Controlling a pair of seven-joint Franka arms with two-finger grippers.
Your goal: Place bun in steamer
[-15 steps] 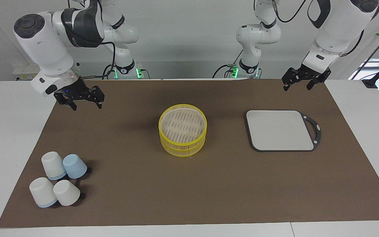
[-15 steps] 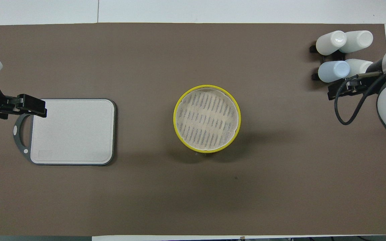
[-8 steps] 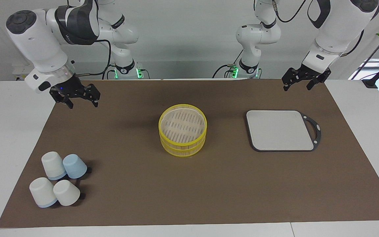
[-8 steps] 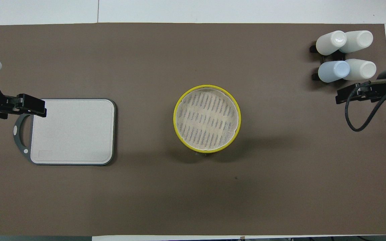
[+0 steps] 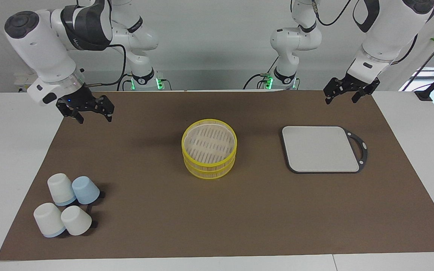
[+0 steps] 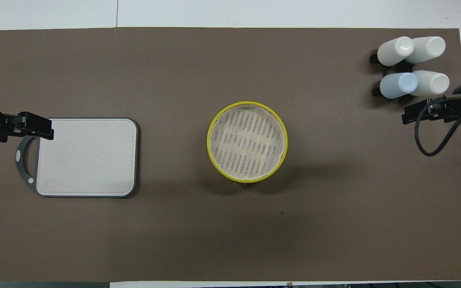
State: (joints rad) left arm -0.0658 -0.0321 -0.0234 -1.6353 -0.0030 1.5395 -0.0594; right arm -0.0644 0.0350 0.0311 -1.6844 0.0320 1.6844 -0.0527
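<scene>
Steamer (image 5: 209, 153) sat lidded mid-bench; left claw (image 5: 345, 96) hung open above the mat; right claw (image 5: 92, 117) open too, both empty.

Grey board (image 5: 320, 148) right of frame centre; four upturned cups (image 5: 66, 205) lower left, perhaps on black stands; brown mat (image 5: 217, 226).

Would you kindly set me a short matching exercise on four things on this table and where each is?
Things:
1. steamer
2. grey board
3. cups
4. right gripper

Places:
A. toward the left arm's end of the table
B. middle of the mat, lid on
C. raised over the mat's side by the right arm
D. toward the right arm's end, farther from the robots than the steamer

Pairs: 1-B, 2-A, 3-D, 4-C
</scene>
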